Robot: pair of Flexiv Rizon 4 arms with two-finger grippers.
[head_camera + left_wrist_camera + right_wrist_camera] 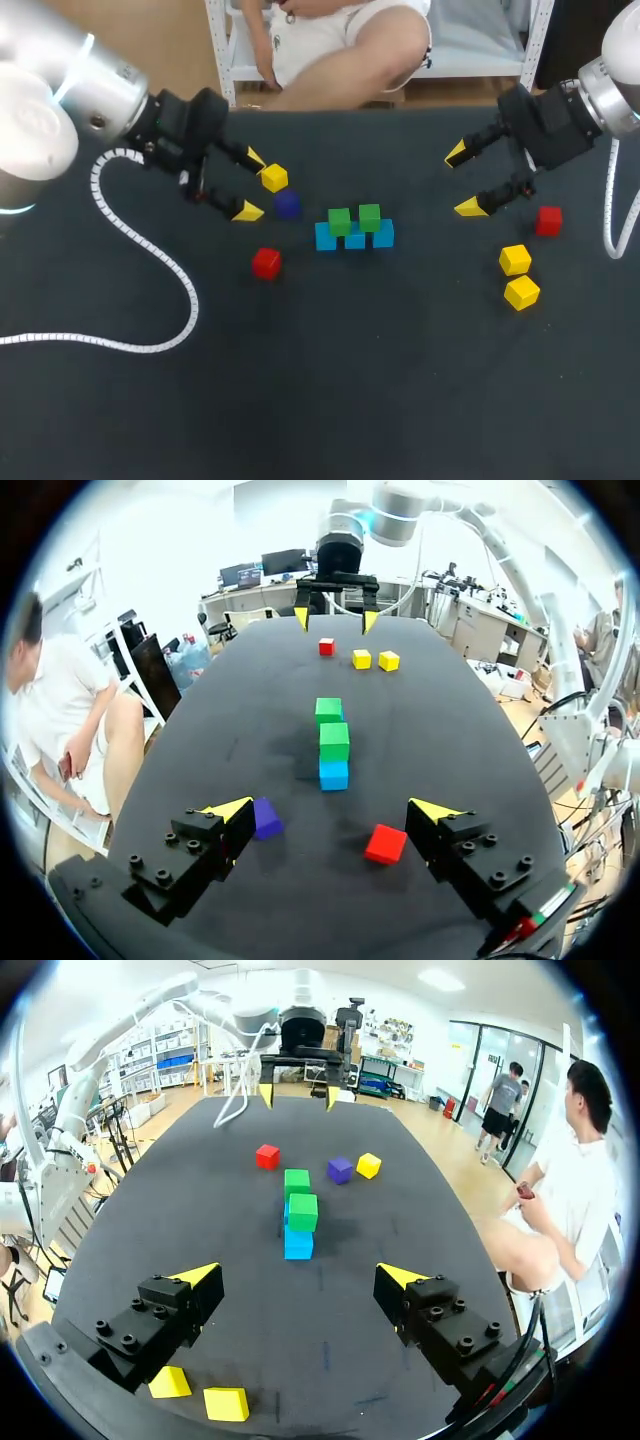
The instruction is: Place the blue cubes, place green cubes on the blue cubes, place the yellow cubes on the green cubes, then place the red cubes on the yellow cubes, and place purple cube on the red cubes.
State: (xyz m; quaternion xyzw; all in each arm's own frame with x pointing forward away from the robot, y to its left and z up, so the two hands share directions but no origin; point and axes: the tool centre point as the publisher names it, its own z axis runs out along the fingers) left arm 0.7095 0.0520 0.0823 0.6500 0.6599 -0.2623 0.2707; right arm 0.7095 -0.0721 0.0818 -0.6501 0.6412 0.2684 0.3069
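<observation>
Three blue cubes [355, 241] sit in a row at the table's middle, with two green cubes [339, 221] [369, 216] on top of them. My left gripper [252, 184] hangs open left of the stack, nothing between its fingers. A yellow cube [274, 178] and the purple cube [287, 204] lie just off its tips, and a red cube [266, 262] lies nearer the front. In the left wrist view the purple cube [266, 817] rests by one fingertip. My right gripper [463, 180] is open and empty at the right. Beside it lie a red cube [548, 220] and two yellow cubes [514, 259] [521, 292].
A white coiled cable [150, 250] from my left arm lies across the table's left side. The dark table [350, 380] stretches bare toward the front. A person sits beyond the far edge, not reaching over it.
</observation>
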